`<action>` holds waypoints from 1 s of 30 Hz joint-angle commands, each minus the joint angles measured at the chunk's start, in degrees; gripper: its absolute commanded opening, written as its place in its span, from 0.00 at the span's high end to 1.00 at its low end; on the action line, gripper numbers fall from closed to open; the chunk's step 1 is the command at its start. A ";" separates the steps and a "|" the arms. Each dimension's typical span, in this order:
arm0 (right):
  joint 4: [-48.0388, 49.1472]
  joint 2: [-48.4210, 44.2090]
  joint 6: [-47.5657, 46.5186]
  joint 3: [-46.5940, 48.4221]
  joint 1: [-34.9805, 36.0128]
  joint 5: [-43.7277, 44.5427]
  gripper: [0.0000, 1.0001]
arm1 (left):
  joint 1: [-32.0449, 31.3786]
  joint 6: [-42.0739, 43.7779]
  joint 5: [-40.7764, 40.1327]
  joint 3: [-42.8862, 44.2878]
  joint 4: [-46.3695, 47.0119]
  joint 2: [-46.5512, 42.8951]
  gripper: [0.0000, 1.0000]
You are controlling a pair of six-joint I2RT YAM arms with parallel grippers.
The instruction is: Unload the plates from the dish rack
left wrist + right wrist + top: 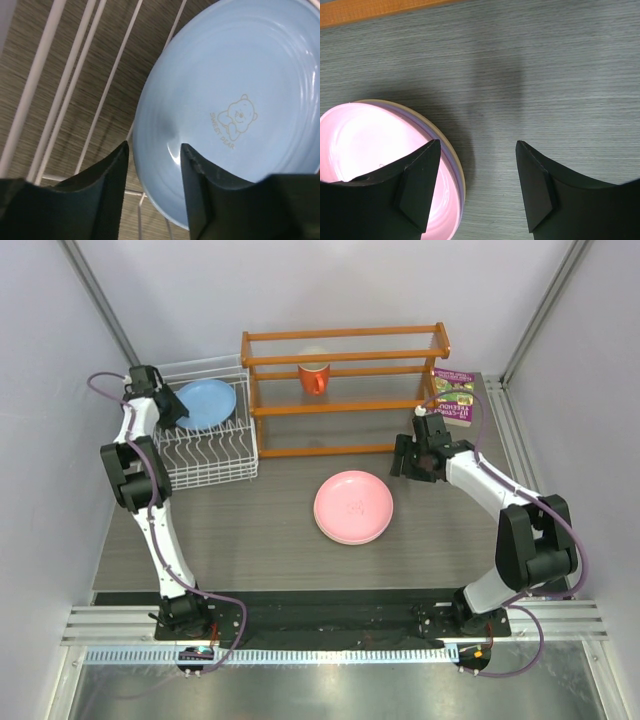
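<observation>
The light blue plate (208, 403) leans in the white wire dish rack (205, 455) at the back left. My left gripper (172, 407) is open and straddles its rim. In the left wrist view the plate (235, 75) with a bear print fills the frame, its edge passes between the gripper's fingers (153, 145), and rack wires (36, 75) run behind. The pink plate (353, 506) lies on the table, stacked on the lilac plate (451, 162) and the yellow-orange plate (462, 178). My right gripper (412, 462) is open and empty, just right of the stack (478, 142).
An orange wooden shelf frame (345, 390) stands at the back with an orange mug (314, 375) inside. A book (455, 395) lies to its right. Grey walls and metal posts enclose the table.
</observation>
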 commanded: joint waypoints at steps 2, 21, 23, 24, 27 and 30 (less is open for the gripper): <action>0.71 0.72 -0.36 2.00 -0.35 -0.60 0.33 | -0.08 0.66 -0.73 1.75 -0.04 -0.13 0.64; 0.80 -0.25 -0.36 1.21 -0.44 -0.68 0.33 | -0.87 3.11 -4.07 0.52 -0.22 -8.47 1.00; 0.71 -0.33 -0.36 1.03 -0.44 -0.68 0.33 | -0.87 3.82 -4.34 -0.18 -0.22 -9.62 1.00; 0.80 -0.51 -0.36 0.95 -0.44 -0.60 0.33 | -0.96 4.08 -4.42 -0.44 -0.22 -10.84 1.00; 0.80 -0.86 -0.27 0.77 -0.44 -0.68 0.33 | -1.05 4.96 -6.79 -1.85 -0.04 -12.78 1.00; 0.71 -1.39 -0.27 0.59 -0.44 -0.60 0.34 | -1.40 6.63 -8.90 -3.08 -0.13 -15.85 1.00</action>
